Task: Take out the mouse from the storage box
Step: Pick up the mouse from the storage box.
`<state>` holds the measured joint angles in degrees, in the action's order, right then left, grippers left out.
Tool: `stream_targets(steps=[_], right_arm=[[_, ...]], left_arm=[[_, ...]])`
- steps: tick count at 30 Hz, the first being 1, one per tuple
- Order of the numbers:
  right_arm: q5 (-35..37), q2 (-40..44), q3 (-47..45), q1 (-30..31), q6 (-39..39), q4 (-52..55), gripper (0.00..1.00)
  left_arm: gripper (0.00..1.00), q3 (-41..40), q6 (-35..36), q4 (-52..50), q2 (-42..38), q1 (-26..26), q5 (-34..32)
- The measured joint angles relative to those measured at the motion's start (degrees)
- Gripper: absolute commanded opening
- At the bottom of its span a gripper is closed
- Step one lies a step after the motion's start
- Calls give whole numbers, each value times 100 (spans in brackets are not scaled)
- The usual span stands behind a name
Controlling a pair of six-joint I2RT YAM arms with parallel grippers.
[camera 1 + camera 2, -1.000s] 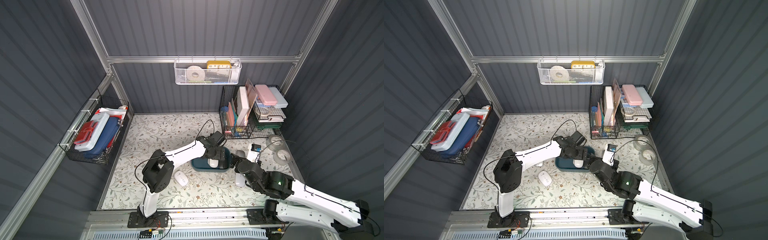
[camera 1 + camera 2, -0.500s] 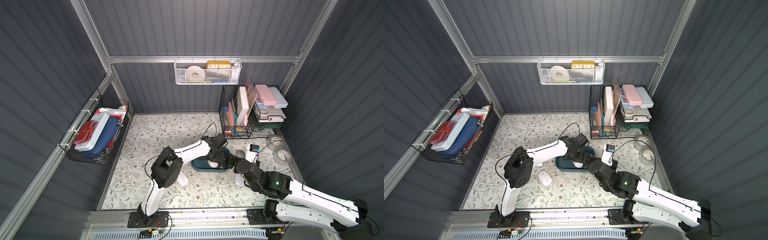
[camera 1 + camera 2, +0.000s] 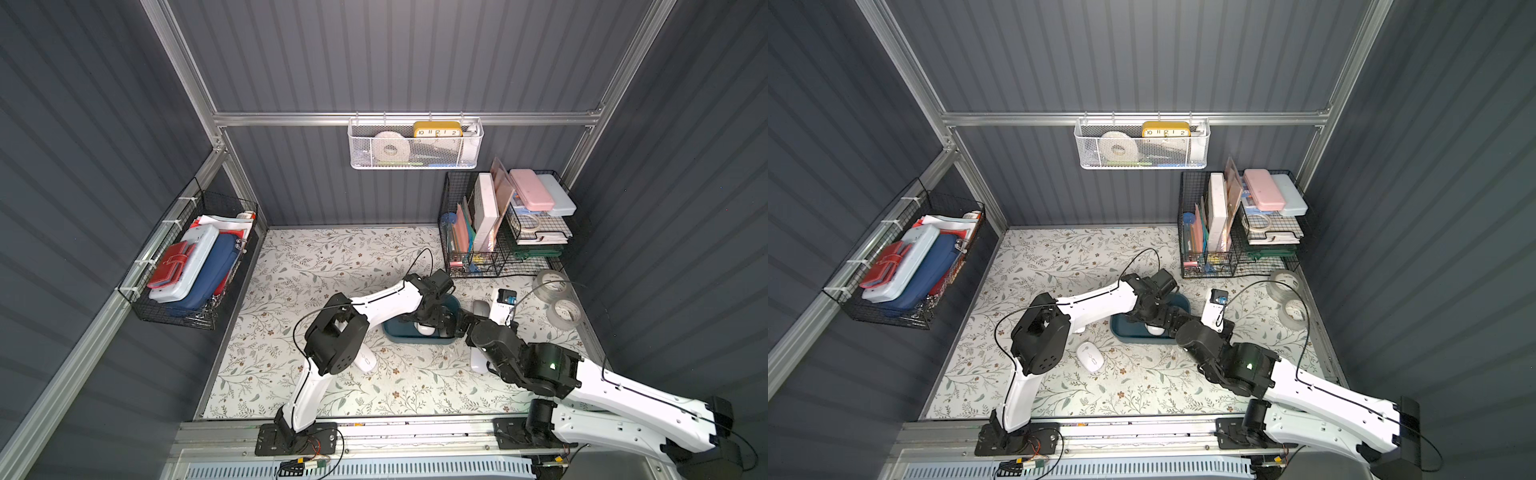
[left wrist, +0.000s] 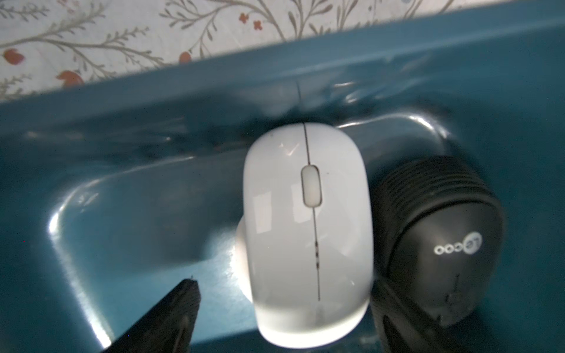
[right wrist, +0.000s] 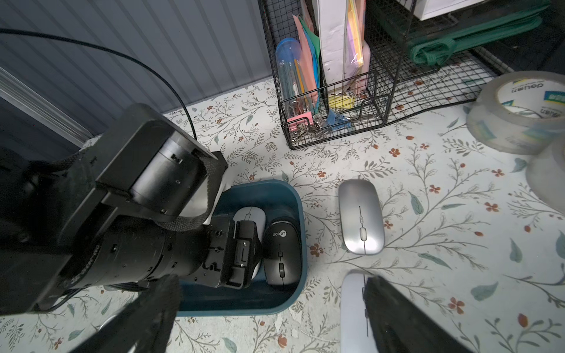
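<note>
The left tool (image 4: 284, 281), wide open and empty, straddles the white mouse (image 4: 307, 232) in the teal storage box (image 4: 122, 214), a black mouse (image 4: 437, 244) close on its right. Best to sink one jaw between the mice, squeeze evenly and lift straight; the right tool (image 5: 270, 282) hangs open, empty.

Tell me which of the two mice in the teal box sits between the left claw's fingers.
The white mouse: it lies between the fingers of the open left claw. The black mouse beside it sits outside them, in the same storage box.
</note>
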<state>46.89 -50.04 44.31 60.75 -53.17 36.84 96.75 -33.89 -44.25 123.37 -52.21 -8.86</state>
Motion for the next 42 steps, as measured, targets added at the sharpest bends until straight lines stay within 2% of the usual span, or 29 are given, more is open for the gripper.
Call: stream_targets(steps=[6, 11, 17, 22, 36, 42], right_arm=[[-37, -48, -13, 0, 0, -2, 99], [-61, -59, -15, 0, 2, -7, 99], [-103, -103, -15, 0, 0, -4, 99], [-105, -101, -17, 0, 0, -2, 99], [-107, -105, -17, 0, 0, 0, 99], [-127, -146, -17, 0, 0, 0, 99]], left_arm=[[89, -278, 2, 72, -125, 2, -201], [93, -446, 28, 122, -262, 46, -317], [99, -238, 326, 227, -249, 55, -271], [99, 133, 597, 240, -48, 55, -269], [82, 227, 911, 146, 153, 94, -332], [86, 227, 922, 131, 256, 125, -343]])
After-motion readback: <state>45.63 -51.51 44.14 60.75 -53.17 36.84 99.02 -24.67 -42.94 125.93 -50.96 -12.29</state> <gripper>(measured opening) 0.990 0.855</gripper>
